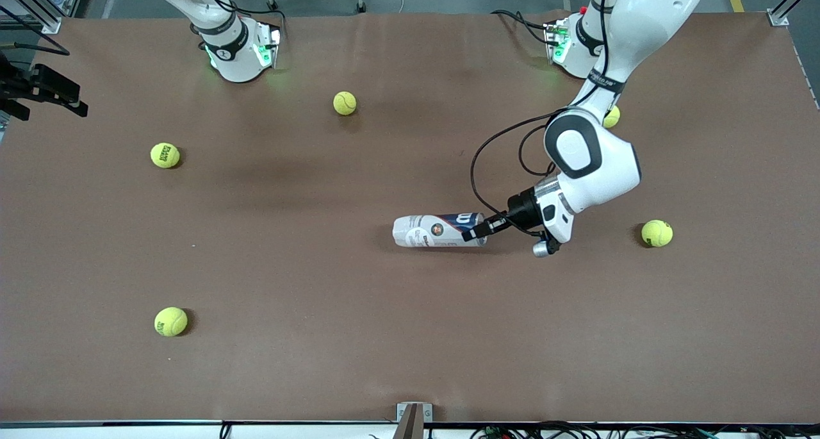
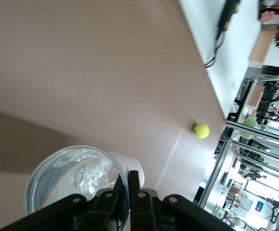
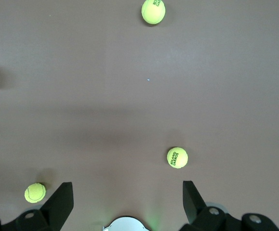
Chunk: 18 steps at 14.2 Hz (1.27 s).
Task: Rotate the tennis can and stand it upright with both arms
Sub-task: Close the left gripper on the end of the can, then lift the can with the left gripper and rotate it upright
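Left gripper (image 1: 479, 229) pinches the open rim of the clear cylindrical tennis can (image 1: 437, 230) lying mid-frame on the matte brown table (image 1: 320, 266), while the right gripper (image 3: 127, 202) waits, fingers spread.

tennis can (image 1: 437, 231) lying mid-table, tennis balls (image 1: 165, 155) scattered around it

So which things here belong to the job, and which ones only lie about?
Job:
- clear plastic tennis can, lying on its side
- left claw, shut on the can's rim
- right claw, open, waiting

Lying about:
- five yellow tennis balls, loose on the brown table
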Each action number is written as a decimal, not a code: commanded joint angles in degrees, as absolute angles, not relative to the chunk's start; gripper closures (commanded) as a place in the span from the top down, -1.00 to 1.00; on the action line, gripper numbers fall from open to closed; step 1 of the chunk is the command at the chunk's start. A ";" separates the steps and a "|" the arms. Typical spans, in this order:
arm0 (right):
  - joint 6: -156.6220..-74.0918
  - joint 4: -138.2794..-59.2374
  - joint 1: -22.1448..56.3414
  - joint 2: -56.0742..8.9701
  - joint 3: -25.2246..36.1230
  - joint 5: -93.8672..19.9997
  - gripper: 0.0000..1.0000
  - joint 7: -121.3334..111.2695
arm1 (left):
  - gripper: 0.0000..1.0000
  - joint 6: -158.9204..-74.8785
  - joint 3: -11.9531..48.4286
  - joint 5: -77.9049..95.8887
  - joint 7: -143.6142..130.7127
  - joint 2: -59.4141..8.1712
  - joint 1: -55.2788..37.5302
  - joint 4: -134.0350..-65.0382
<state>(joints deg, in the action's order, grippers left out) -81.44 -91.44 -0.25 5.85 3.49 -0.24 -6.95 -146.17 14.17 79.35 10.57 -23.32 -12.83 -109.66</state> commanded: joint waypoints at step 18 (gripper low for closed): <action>-83.14 -93.34 0.44 7.73 3.96 -0.18 1.00 -3.69 | -1.00 -122.17 14.68 -7.08 -68.17 -24.15 -29.78 -90.46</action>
